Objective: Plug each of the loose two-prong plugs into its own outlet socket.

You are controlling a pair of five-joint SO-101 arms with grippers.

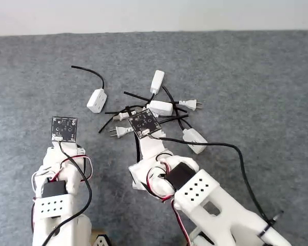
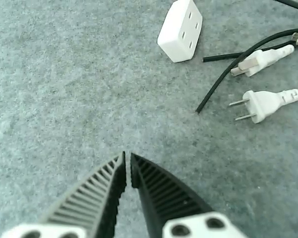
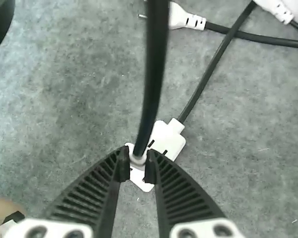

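Two-prong plug is upright over a white outlet block, with the right gripper clenching its moulded body at the cord end. It is likely handling light and rigid, its springy cord tugging. Left gripper is hovering near-left, closed and empty.

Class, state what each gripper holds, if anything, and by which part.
The right gripper pinches a white plastic cord fitting at its collar, where the black cable enters. The left gripper holds nothing.
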